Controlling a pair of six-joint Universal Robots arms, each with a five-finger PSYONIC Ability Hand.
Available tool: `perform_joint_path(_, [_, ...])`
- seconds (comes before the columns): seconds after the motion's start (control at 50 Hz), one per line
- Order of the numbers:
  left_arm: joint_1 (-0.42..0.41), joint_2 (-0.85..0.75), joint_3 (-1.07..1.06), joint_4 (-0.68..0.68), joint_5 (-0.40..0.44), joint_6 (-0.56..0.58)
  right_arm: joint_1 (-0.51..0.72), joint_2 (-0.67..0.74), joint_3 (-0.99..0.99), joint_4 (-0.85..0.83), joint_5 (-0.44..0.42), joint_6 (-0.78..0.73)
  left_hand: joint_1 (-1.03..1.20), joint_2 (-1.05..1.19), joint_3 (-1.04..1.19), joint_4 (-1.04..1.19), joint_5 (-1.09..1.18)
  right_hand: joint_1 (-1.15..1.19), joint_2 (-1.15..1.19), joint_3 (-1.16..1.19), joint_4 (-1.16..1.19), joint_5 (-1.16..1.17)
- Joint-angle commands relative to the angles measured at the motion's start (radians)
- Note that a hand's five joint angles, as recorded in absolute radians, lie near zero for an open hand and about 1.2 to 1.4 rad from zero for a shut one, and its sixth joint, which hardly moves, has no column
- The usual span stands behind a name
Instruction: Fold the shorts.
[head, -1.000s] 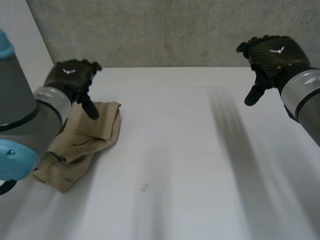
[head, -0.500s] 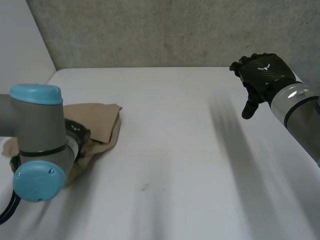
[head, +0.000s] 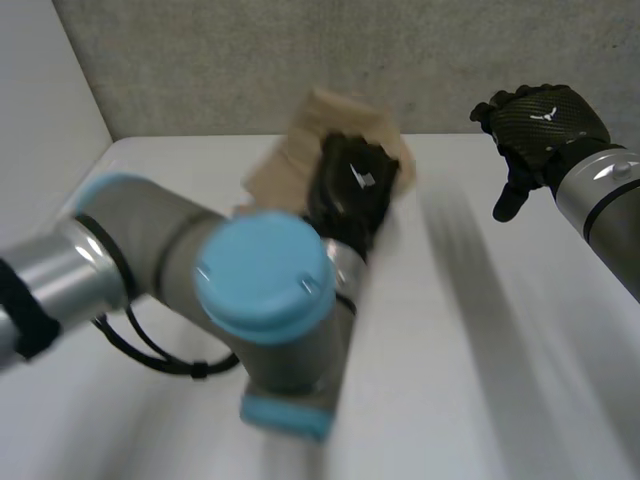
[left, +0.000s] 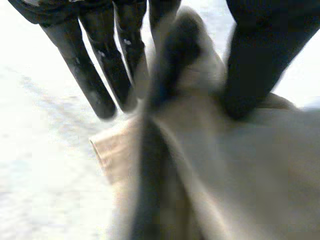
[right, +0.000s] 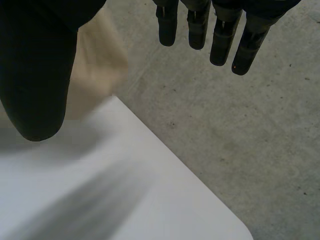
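Note:
The tan shorts (head: 340, 118) are lifted off the white table (head: 490, 340) near its back middle, bunched around my left hand (head: 352, 185). In the left wrist view the shorts (left: 240, 165) hang pinched between the thumb and the fingers (left: 95, 85) of that hand. The left arm (head: 260, 290) reaches across the table in front of the camera. My right hand (head: 540, 112) hovers at the back right, apart from the cloth, its fingers (right: 200, 25) relaxed and holding nothing. A piece of the shorts (right: 97, 65) shows beside its thumb.
A grey concrete wall (head: 220, 60) runs behind the table. A pale side wall (head: 45, 110) stands at the left. In the right wrist view the table's corner (right: 165, 200) sits over concrete floor (right: 235, 130).
The left hand closed on the shorts at the table's left, and the arm swung them up toward the back middle. The right hand barely moved.

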Motion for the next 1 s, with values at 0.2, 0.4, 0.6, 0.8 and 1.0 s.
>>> perform_joint_path(0.2, [0.073,0.154,-0.116,-0.009,-0.014,-0.006,-0.027,0.002,0.005,0.009,-0.004,-0.004,-0.466,-0.575,-0.577,-0.578,-0.568,0.025,-0.042,-0.034,-0.055,-0.069])
perform_joint_path(0.4, [0.251,0.346,-0.236,-0.027,-0.008,-0.121,-0.013,0.008,0.056,0.182,-0.176,-0.088,-0.466,-0.575,-0.577,-0.578,-0.568,0.025,-0.042,-0.034,-0.055,-0.069])
perform_joint_path(0.6, [0.372,0.359,-0.324,-0.133,-0.005,-0.289,0.174,0.061,0.094,0.137,-0.205,-0.096,-0.466,-0.575,-0.577,-0.578,-0.568,0.025,-0.042,-0.034,-0.055,-0.069])
perform_joint_path(0.8, [0.446,0.364,-0.393,-0.248,0.009,-0.497,0.266,0.281,0.037,0.019,-0.08,-0.114,-0.466,-0.575,-0.577,-0.578,-0.568,0.149,0.082,0.09,0.069,0.055])
perform_joint_path(1.0, [0.48,0.413,-0.492,-0.245,0.056,-0.507,0.274,0.361,-0.03,-0.057,-0.017,-0.178,-0.466,-0.575,-0.577,-0.578,-0.568,1.247,1.18,1.188,1.167,1.153])
